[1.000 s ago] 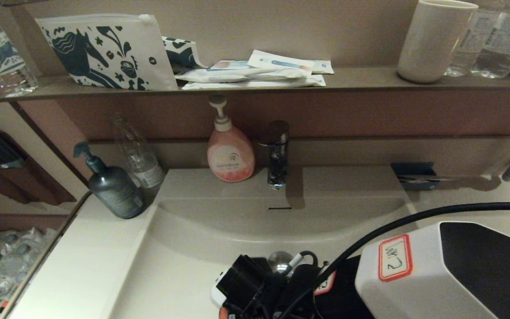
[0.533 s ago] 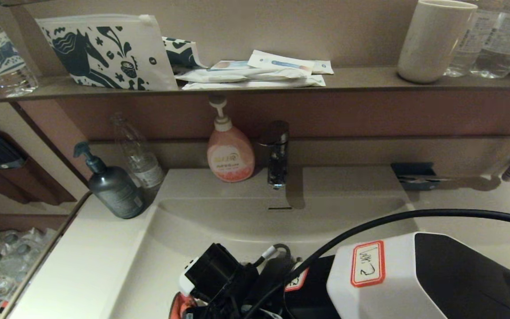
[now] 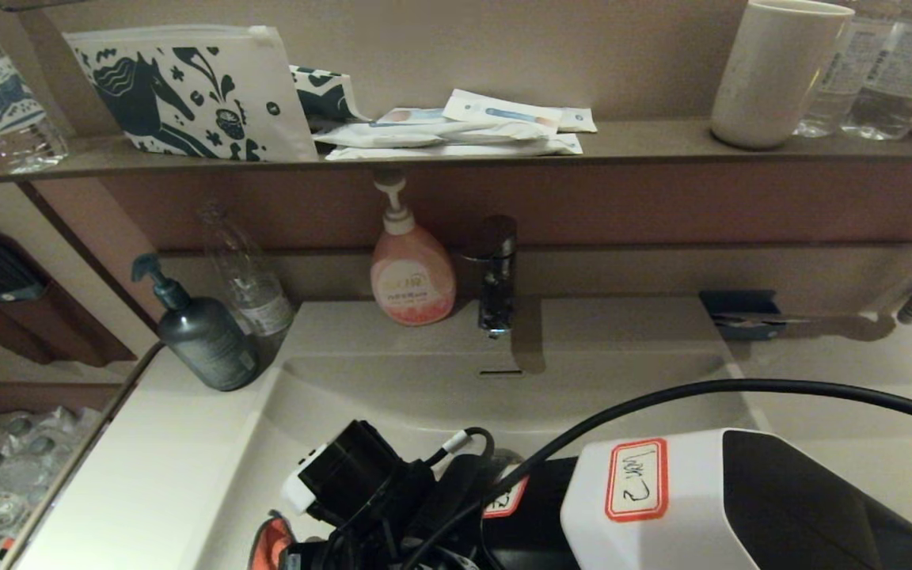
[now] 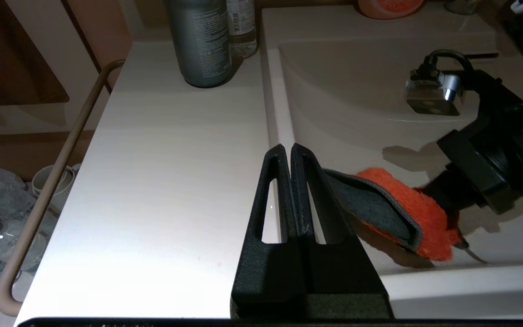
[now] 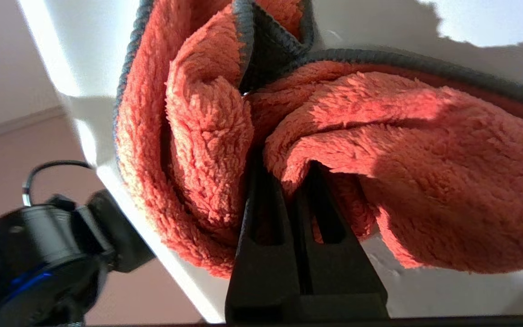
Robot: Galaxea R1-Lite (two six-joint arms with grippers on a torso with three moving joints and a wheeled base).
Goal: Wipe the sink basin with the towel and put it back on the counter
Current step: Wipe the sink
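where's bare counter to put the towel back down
Best patch: the counter left of the sink basin, bordered by the grey pump bottle behind and the rail outside. Crowded: the basin front, where the right gripper clamps the towel.

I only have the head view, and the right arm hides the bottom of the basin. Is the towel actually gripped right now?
Observer: Yes. The right wrist view shows the right pincer shut on a bunched fold of the towel.
Operator: Where in the basin is it?
Observer: The left wrist view shows it low in the sink basin, near the wall on the robot's left.
Operator: And the left arm?
Observer: The left pincer is shut and empty, above the rim where the counter meets the basin.
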